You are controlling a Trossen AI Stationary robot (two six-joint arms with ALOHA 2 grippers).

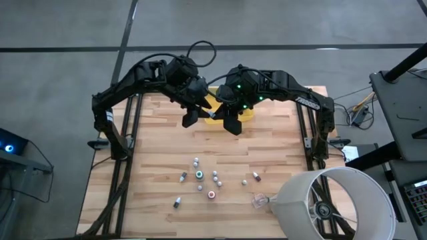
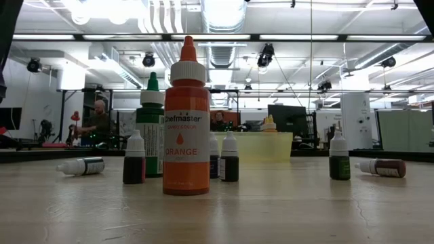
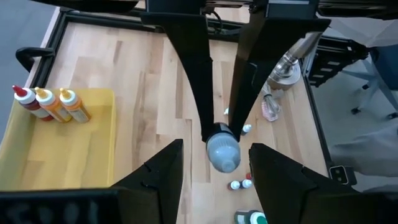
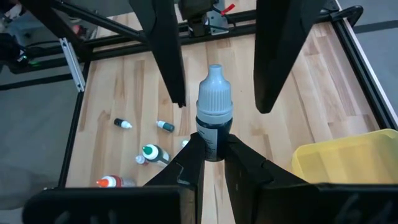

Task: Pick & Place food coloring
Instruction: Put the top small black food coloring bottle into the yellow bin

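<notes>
1. The right gripper is clamping a small food coloring bottle by its dark body, grey-white cap pointing away from the fingers; in the high view both are sitting in the upper middle of the frame.
2. The left gripper is waiting with fingers apart, facing the bottle's cap.
3. The yellow tray is lying just beside them.
4. Risk, as I judge it: the handover could be slipping if the left fingers close off-centre on so small a body, dropping it short of the tray.
</notes>
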